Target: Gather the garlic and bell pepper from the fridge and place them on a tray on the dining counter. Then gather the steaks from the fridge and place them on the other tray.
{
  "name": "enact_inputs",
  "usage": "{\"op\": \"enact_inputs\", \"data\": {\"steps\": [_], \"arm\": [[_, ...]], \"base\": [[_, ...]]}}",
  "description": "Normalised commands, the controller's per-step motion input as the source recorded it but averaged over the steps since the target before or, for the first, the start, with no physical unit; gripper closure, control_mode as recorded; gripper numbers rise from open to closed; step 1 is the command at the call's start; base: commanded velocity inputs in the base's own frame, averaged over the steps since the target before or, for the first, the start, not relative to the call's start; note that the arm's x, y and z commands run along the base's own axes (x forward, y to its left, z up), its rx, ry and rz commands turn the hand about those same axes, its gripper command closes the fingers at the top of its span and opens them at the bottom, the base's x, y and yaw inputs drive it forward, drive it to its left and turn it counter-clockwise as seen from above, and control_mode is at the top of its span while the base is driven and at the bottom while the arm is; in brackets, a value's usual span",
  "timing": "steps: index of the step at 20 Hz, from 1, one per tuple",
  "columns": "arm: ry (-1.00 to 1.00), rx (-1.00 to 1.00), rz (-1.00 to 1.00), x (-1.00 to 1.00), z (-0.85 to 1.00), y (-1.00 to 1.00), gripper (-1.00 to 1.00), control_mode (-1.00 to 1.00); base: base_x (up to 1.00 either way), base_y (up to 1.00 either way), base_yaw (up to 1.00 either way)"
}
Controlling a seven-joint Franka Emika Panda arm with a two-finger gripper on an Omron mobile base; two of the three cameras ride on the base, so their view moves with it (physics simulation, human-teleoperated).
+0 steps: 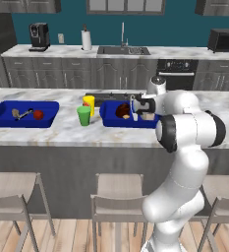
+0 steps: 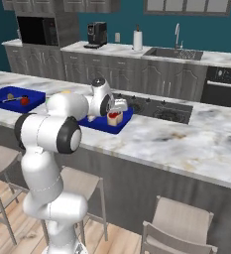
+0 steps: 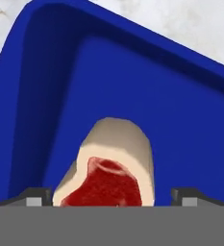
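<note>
On the marble dining counter (image 1: 62, 132) stand two blue trays. The left tray (image 1: 3, 118) holds the tan garlic (image 1: 15, 113) and the red bell pepper (image 1: 38, 114). The right tray (image 1: 111, 120) holds a dark brown steak (image 1: 122, 110) and a raw red steak (image 3: 108, 170) with a cream rim. My gripper (image 3: 112, 194) hangs open just over the raw steak, which lies on the tray floor between the spread fingertips (image 3: 34, 197). From the right base view the gripper (image 2: 118, 106) sits over that steak (image 2: 114, 118). The fridge is out of view.
A green cup (image 1: 84, 115) and a yellow cup (image 1: 89, 102) stand between the trays. A cooktop (image 2: 154, 108) is set into the counter beyond the right tray. Stools (image 1: 117, 197) line the counter's near side. The sink worktop (image 1: 121, 50) runs along the back wall.
</note>
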Motion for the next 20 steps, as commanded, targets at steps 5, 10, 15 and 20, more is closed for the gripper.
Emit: {"op": "enact_inputs", "data": {"steps": [5, 10, 15, 20], "arm": [[-0.08, 0.0, 0.0, -0.5, 0.52, 0.0, -1.0, -1.0], [-0.23, 0.0, 0.0, -0.98, 0.61, -0.15, -1.0, -1.0], [-0.22, 0.0, 0.0, -1.0, 0.48, -0.12, -1.0, -1.0], [-0.17, -0.01, 0.0, -0.93, 0.62, 0.0, -1.0, -1.0]], "base": [[0.0, 0.0, 0.0], [0.0, 0.0, 0.0], [0.0, 0.0, 0.0], [0.0, 0.0, 0.0]]}}
